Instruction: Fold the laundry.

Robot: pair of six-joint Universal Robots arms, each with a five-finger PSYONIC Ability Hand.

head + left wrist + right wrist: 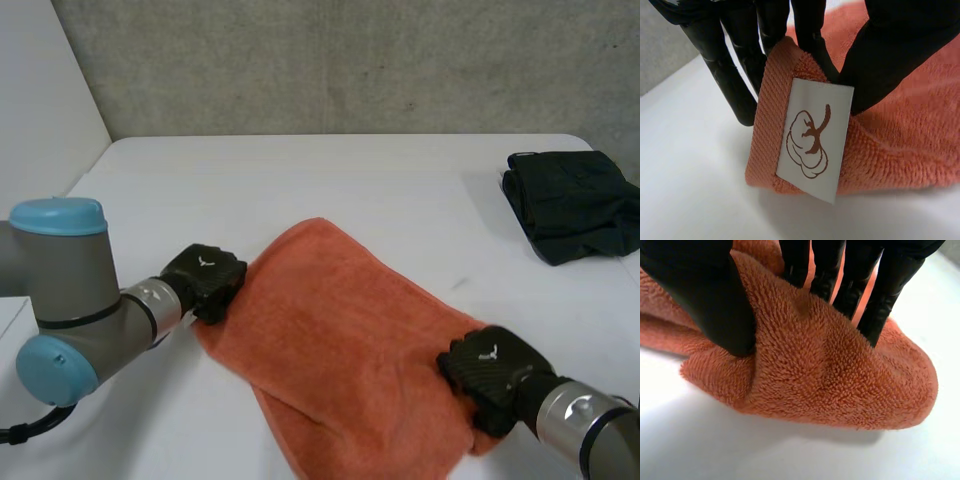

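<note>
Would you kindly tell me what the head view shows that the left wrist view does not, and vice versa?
From the head view: the black folded garment at the table's far right, and the right hand gripping the orange terry towel at its near right corner. From the left wrist view: a white sewn label with a brown emblem on the towel's ribbed hem, which is pinched between fingers and thumb. Shared: the towel, the left hand holding its left corner, and the white table.
</note>
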